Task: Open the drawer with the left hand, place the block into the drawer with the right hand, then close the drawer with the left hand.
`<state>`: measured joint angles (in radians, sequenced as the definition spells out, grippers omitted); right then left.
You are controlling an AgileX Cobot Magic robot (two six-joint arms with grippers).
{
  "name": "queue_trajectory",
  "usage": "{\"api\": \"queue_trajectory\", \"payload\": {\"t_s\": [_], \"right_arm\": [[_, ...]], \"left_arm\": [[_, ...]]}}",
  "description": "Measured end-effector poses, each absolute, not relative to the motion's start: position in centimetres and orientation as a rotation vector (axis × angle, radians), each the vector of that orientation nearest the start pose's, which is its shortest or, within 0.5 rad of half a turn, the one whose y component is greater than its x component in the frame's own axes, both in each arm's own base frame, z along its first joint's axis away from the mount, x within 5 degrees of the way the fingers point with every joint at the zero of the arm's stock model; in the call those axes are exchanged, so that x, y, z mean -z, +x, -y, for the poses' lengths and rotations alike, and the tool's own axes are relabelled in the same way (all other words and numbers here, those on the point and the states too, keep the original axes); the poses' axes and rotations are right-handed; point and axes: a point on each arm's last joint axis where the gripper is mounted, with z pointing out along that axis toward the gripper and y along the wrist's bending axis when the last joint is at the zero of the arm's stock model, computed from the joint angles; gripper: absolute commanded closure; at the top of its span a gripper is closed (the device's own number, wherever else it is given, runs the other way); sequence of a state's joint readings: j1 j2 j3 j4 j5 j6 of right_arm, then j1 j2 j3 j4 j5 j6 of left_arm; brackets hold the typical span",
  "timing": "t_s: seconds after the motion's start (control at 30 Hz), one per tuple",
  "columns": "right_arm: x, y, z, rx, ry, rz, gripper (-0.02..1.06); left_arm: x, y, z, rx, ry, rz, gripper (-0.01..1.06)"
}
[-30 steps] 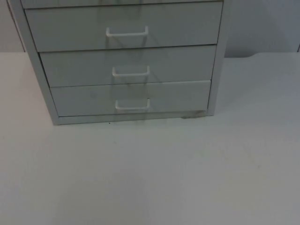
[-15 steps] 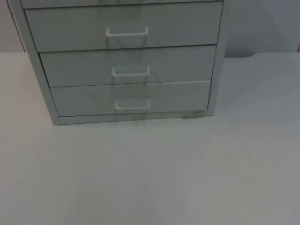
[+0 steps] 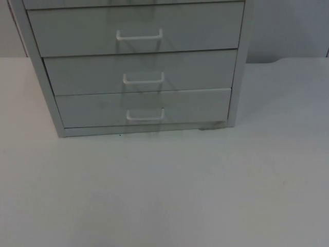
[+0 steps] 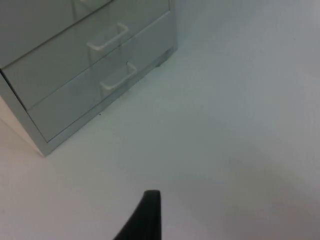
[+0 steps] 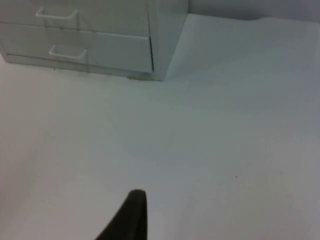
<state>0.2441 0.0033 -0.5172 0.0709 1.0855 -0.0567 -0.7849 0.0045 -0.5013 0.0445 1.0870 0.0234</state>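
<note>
A grey drawer cabinet (image 3: 237,77) stands at the back of the white table (image 3: 169,190). Three of its drawers show, all shut flush: an upper one (image 3: 195,25), a middle one (image 3: 195,69) and the lowest one (image 3: 195,105), each with a white bar handle (image 3: 145,115). My left gripper (image 4: 149,215) hovers over bare table some way in front of the cabinet (image 4: 30,120), off its left corner. My right gripper (image 5: 131,215) hovers over the table in front of the cabinet's right corner (image 5: 167,40), well apart from it.
The grey partition wall (image 3: 288,25) rises behind the table to the right of the cabinet. The white table top stretches wide in front of the cabinet and to its right.
</note>
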Motion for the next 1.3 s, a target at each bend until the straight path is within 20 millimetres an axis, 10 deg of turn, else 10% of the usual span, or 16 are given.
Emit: {"api": "queue_trajectory", "payload": {"t_s": [1.3], "right_arm": [[-28.02,-0.78,-0.50,-0.090,-0.104,-2.052,-0.01]], "left_arm": [[-27.56,-0.14,-0.64,0.413,0.819,-1.933,0.00]]}}
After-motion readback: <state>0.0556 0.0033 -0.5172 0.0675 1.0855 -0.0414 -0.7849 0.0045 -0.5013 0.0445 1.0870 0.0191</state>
